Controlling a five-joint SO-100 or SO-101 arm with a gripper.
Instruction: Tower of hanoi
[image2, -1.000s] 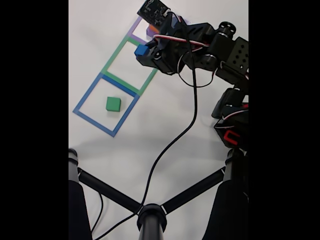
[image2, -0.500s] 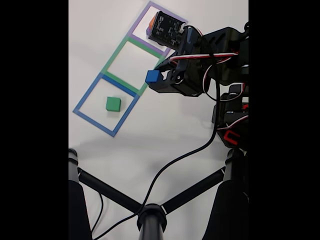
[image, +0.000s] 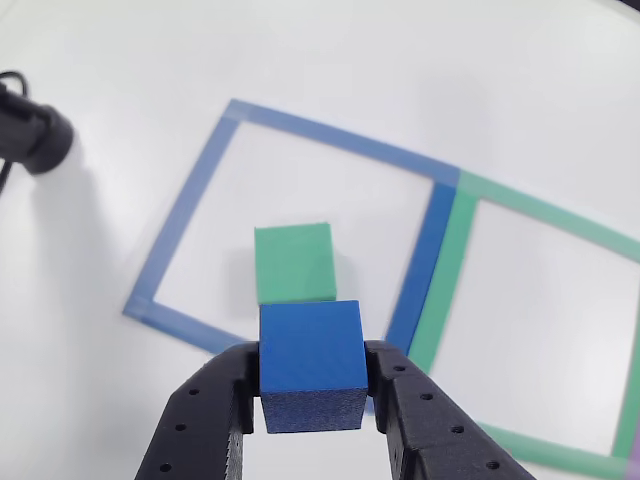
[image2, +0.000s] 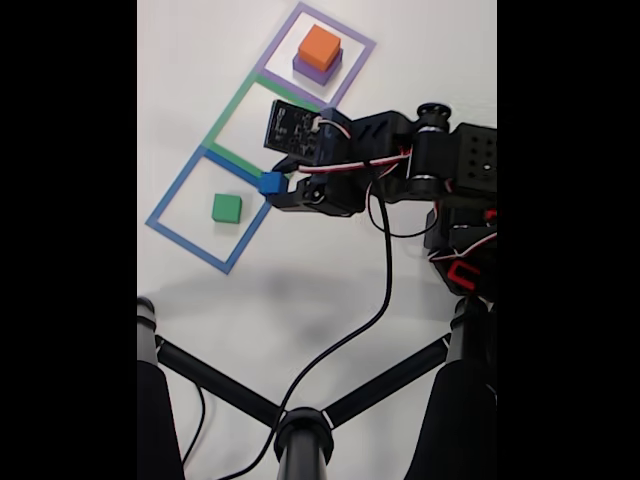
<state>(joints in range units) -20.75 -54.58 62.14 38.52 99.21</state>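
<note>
My gripper (image: 312, 385) (image2: 272, 186) is shut on the small blue cube (image: 311, 375) (image2: 270, 183), held in the air over the near edge of the blue tape square (image: 185, 205) (image2: 172, 195). The green block (image: 294, 261) (image2: 227, 208) lies flat inside that blue square, just beyond the cube. In the fixed view the salmon-orange block (image2: 321, 44) sits on top of the purple block (image2: 316, 68) inside the purple tape square (image2: 358, 45) at the top.
A green tape square (image: 545, 235) (image2: 238, 108) lies between the blue and purple ones with bare table inside. A black tripod (image2: 300, 430) and a cable (image2: 380, 290) cross the lower fixed view. A black tripod foot (image: 30, 135) stands at the left.
The arm has swung down and left, carrying the blue cube from beside the purple square, past the green square, to the blue square's edge. The orange and purple stack is uncovered now.
</note>
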